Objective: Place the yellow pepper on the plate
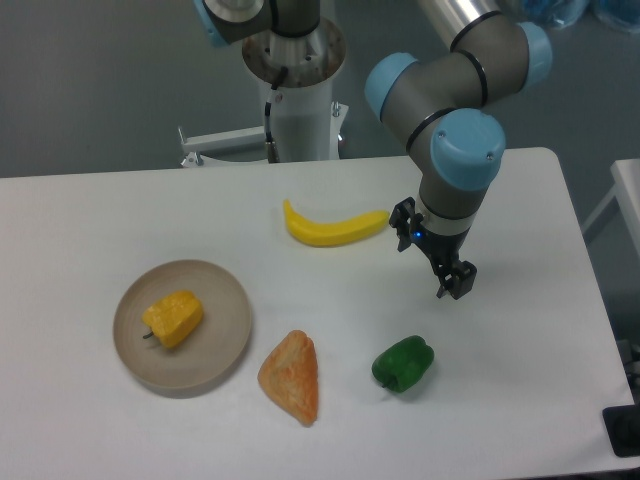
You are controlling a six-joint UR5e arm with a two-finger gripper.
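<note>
While far left of the black two-finger tool (455,283), rests on round beige plate (220,350): blocky yellow pepper (174,318); tool seemingly empty, grip wide open.

The gripper (455,283) is small and dark, but its jaws can be seen wide open. The arm (470,60) runs out of the top edge. The yellow pepper (173,318) shows only a hint of stem, too small to read.

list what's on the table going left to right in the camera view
plate with the yellow pepper on it → orange wedge → banana → green pepper → gripper
</note>
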